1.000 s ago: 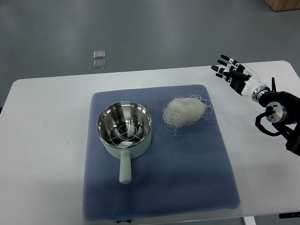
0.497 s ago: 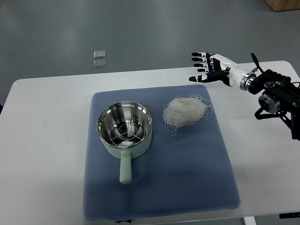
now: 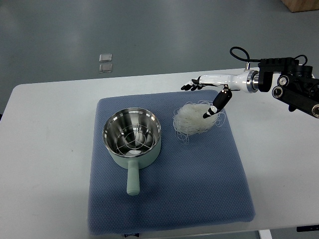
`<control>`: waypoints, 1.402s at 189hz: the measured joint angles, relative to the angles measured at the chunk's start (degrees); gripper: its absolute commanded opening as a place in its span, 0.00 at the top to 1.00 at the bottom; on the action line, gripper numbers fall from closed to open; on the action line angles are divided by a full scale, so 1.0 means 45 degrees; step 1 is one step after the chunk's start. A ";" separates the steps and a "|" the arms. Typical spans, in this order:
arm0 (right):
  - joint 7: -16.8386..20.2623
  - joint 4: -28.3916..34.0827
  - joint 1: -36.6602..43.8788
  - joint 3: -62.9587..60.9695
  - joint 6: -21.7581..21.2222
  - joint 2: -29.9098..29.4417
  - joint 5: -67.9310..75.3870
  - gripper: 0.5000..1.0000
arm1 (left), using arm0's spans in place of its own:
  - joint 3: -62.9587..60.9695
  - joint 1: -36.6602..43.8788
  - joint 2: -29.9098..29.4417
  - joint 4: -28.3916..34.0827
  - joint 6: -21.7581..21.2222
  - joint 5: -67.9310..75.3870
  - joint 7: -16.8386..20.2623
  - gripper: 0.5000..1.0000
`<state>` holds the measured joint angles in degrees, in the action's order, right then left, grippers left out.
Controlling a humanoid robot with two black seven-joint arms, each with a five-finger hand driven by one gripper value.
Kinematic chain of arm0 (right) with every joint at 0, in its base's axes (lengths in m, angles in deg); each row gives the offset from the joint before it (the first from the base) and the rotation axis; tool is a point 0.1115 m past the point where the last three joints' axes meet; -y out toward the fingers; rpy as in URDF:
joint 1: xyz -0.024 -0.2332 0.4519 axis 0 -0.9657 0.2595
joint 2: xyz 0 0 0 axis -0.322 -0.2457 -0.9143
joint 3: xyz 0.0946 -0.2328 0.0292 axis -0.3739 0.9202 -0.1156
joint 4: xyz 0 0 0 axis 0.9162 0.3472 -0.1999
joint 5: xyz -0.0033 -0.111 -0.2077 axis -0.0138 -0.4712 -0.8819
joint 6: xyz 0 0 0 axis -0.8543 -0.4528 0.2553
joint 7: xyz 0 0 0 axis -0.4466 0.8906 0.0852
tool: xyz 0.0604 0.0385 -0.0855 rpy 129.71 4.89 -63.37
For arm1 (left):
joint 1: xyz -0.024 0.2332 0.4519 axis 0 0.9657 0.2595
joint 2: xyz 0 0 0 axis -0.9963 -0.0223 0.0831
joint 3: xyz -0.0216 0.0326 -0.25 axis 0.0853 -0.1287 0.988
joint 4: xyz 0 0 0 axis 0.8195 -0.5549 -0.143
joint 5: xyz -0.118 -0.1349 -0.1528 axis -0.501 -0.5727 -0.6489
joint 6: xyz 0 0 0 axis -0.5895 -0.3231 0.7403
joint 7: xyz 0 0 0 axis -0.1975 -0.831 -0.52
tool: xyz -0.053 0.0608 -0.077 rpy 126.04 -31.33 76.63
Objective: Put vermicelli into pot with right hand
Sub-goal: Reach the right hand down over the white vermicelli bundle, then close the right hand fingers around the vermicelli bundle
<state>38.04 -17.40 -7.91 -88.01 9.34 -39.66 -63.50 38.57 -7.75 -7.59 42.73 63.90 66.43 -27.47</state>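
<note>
A white nest of vermicelli [image 3: 195,120] lies on the blue mat [image 3: 199,179], right of the pot. The pale green pot [image 3: 132,139] has a steel inside with a wire rack, and its handle points toward the near edge. My right hand [image 3: 198,98] reaches in from the right and hovers over the vermicelli. Its fingers [image 3: 190,85] are spread past the far edge of the nest and the thumb points down at the nest's right side. It holds nothing. The left arm is out of view.
The mat lies on a white table [image 3: 50,149]. Two small clear squares [image 3: 105,63] lie on the grey floor beyond the table's far edge. A brown box corner [image 3: 301,5] shows at the top right.
The right hand has moved left and down from beside the mat's far right corner to over the vermicelli, turning palm-down with the thumb lowered.
</note>
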 measured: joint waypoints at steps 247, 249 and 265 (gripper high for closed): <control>0.1445 -0.1931 -0.0034 0.2493 0.3048 -0.2197 -0.1871 1.00 | 0.0021 -0.0019 0.0000 -0.0034 -0.0005 0.0000 0.0000 0.00; 0.1445 -0.1929 -0.0030 0.2489 0.3049 -0.2185 -0.1871 1.00 | 0.0021 -0.0019 0.0000 -0.0034 -0.0005 0.0000 0.0000 0.00; 0.1440 -0.1871 -0.0017 0.2434 0.3061 -0.2057 -0.1855 1.00 | 0.0021 -0.0019 0.0000 -0.0029 -0.0005 0.0000 0.0000 0.00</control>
<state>44.52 -25.82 -7.99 -77.05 23.11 -48.91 -71.85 38.66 -7.84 -7.59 42.60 63.88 66.43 -27.47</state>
